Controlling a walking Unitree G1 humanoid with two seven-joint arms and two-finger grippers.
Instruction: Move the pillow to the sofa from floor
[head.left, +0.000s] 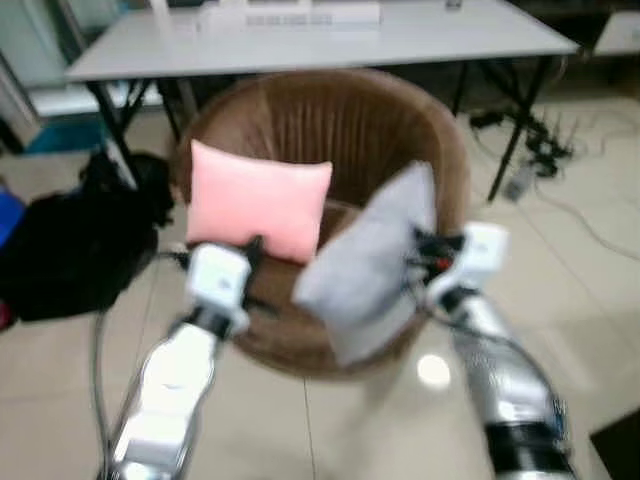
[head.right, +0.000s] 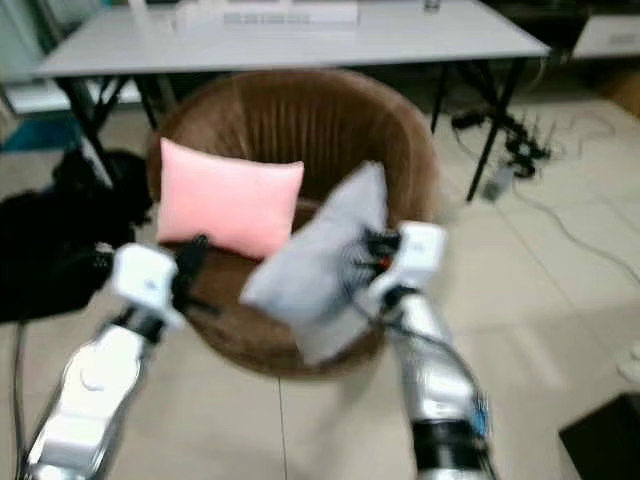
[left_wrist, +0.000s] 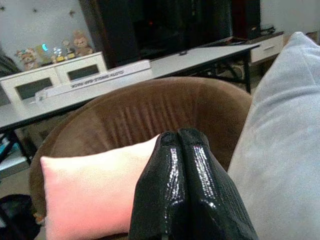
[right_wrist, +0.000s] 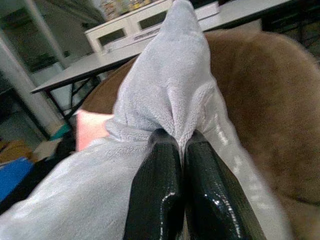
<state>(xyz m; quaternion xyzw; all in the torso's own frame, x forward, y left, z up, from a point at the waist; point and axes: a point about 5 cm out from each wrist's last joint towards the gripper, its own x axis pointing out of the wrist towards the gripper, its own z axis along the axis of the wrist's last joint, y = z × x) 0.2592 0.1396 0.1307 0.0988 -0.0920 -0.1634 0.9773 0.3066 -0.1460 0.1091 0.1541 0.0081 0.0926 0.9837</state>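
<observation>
Your right gripper (right_wrist: 176, 150) has its two black fingers (right_wrist: 155, 190) pressed together on a pinch of the grey pillow (head.left: 375, 260), so the fabric bunches up into a ridge just ahead of the tips. You hold that pillow tilted over the front right part of the brown round sofa chair (head.left: 400, 130), with its lower corner hanging past the chair's front rim and its upper corner up against the inner right side of the backrest. Whether it already rests on the seat you cannot tell from these blurred head views.

Your left gripper (left_wrist: 182, 145) has its fingers closed against each other with nothing between them. It hovers at the chair's front left rim, just before the pink pillow (head.left: 258, 205), which stands upright against the left side of the backrest.

Behind the chair runs a long white table (head.left: 300, 45) on black legs, with a long white box (left_wrist: 95, 80) lying on it. On the tiled floor (head.left: 380, 430) to the left of the chair sits a black bag (head.left: 75, 245), and cables (head.left: 540, 150) trail on the floor to the chair's right, under the table's far right end.
</observation>
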